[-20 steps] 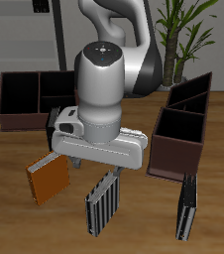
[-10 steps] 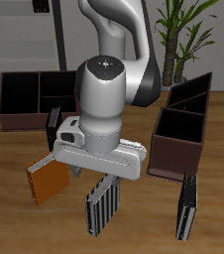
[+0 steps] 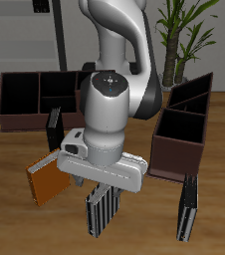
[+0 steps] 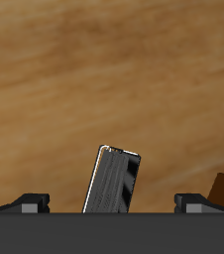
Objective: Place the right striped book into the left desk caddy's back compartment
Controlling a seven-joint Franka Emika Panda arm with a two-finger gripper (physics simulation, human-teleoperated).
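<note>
Wooden tabletop: your spread jaws hover directly above the middle striped book, its long axis running front-to-back.

The big white and grey arm bends down in the middle of the frame. Its round wrist points straight down. The pincer hangs low under the wrist, and its two fingers stand far apart, holding nothing

Exterior: front, high, wide. Wrist: close, downward (both share striped book).
</note>
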